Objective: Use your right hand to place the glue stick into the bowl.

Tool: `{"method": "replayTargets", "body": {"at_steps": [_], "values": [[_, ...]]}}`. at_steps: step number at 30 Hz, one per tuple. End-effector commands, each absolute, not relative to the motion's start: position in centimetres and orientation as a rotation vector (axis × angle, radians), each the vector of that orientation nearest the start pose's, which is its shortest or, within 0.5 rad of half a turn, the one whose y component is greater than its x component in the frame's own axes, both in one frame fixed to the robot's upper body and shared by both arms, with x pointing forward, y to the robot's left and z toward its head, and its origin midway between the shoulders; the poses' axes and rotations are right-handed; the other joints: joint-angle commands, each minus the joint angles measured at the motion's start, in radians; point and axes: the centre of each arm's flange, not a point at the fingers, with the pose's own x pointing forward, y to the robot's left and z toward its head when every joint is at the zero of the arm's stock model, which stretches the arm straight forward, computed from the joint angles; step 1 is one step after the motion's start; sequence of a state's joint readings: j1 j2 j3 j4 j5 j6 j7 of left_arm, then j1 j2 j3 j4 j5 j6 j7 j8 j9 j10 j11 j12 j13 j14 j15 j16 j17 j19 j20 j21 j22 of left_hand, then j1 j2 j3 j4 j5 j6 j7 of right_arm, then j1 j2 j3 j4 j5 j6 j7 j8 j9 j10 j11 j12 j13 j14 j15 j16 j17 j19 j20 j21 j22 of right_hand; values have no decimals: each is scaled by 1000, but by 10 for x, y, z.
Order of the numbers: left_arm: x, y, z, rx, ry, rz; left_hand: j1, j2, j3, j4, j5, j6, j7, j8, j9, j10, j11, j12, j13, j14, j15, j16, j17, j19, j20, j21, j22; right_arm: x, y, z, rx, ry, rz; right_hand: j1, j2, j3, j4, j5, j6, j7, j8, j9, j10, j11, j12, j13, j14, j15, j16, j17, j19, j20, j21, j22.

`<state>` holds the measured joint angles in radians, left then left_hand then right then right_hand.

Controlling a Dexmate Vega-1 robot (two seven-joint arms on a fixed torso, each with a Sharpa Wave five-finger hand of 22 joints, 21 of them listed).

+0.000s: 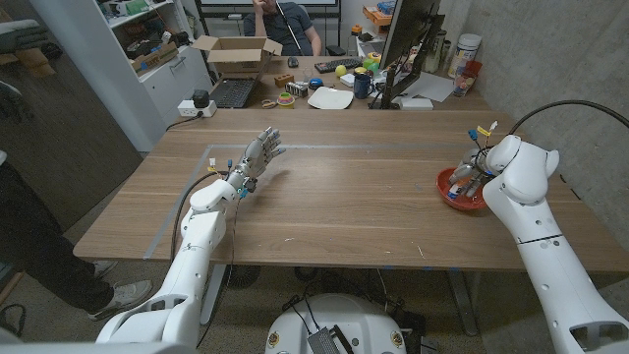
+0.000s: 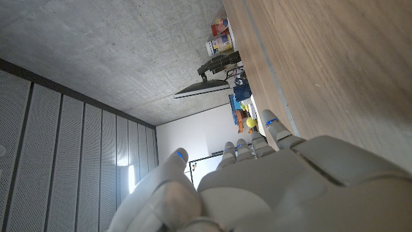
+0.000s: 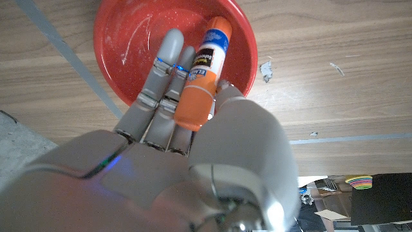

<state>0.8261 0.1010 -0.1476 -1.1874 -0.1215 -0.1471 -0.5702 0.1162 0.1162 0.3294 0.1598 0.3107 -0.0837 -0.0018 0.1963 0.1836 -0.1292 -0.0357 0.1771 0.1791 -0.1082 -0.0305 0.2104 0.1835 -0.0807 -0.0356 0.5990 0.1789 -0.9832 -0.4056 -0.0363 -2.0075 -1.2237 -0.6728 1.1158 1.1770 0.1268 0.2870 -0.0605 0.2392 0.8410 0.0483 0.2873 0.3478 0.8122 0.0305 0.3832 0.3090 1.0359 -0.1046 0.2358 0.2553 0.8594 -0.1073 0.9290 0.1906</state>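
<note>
Done: glue stick (image 3: 205,71) is carried over the red bowl (image 3: 129,38) near the table's (image 1: 344,206) right edge
Right hand (image 3: 187,154): fingers clamped on it
Left: release into bowl
Left hand (image 1: 257,157): fingers apart, nothing held

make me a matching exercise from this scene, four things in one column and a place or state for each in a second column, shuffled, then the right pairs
Things
1. glue stick
2. bowl
3. left hand
4. right hand

Places or states
A. red, on the table near its right edge
B. raised above the table, fingers apart, holding nothing
C. orange and white, held over the bowl
D. over the bowl, gripping the glue stick

Pairs: 1-C, 2-A, 3-B, 4-D
</note>
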Motion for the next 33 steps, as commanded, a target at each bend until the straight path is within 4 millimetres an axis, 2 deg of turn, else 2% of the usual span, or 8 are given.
{"method": "replayTargets", "body": {"at_steps": [1,7,14,23,28,33], "values": [[668,284,-44,43,-534,-390,-11,12,-5,0,5,2,3,4,3,-8,-1,5,5,-12,1,-2,3,3,2,-3,3,548,-350,18,-1148,306,-40,24,22,13,-11,4,-2,1,-3,4,1,1,-3,2,62,-116,1,3,-7,-127,-7,1],[668,285,-44,44,-533,-387,-12,12,-5,0,5,3,4,5,3,-8,-1,5,5,-12,2,-2,3,4,2,-4,3,550,-348,18,-1166,319,-40,23,16,9,-12,3,-5,0,-6,5,-3,1,-5,3,57,-111,-1,3,-10,-125,-7,2],[667,284,-44,47,-534,-390,-12,11,-5,0,5,5,5,5,3,-8,0,5,5,-12,2,-2,3,4,2,-6,3,550,-347,17,-1167,327,-39,-28,-14,-33,15,-1,-78,-16,-45,9,-68,-9,-34,2,5,-106,-23,-5,-32,-123,-11,4],[666,285,-45,46,-536,-388,-12,11,-6,0,6,11,6,7,3,-8,-1,5,5,-12,2,-3,3,5,2,-7,3,549,-347,17,-1174,326,-46,-40,-24,-48,20,4,-135,-29,-68,12,-99,-11,-45,4,-22,-106,-33,-12,-37,-124,-15,3],[665,286,-45,48,-534,-386,-12,11,-6,0,6,11,6,6,3,-9,2,5,5,-12,2,-3,3,5,2,-8,3,550,-346,17,-1178,333,-38,-52,-38,-65,25,8,-166,-35,-80,14,-132,-11,-59,0,-59,-104,-45,-21,-45,-124,-21,1],[664,287,-45,46,-536,-383,-12,11,-7,-1,6,12,6,6,3,-8,-2,5,5,-11,2,-2,3,6,2,-8,3,551,-346,17,-1177,354,-20,-62,-44,-79,32,16,-223,-47,-97,12,-182,-24,-79,-3,-113,-105,-53,-30,-59,-123,-35,-1]]}}
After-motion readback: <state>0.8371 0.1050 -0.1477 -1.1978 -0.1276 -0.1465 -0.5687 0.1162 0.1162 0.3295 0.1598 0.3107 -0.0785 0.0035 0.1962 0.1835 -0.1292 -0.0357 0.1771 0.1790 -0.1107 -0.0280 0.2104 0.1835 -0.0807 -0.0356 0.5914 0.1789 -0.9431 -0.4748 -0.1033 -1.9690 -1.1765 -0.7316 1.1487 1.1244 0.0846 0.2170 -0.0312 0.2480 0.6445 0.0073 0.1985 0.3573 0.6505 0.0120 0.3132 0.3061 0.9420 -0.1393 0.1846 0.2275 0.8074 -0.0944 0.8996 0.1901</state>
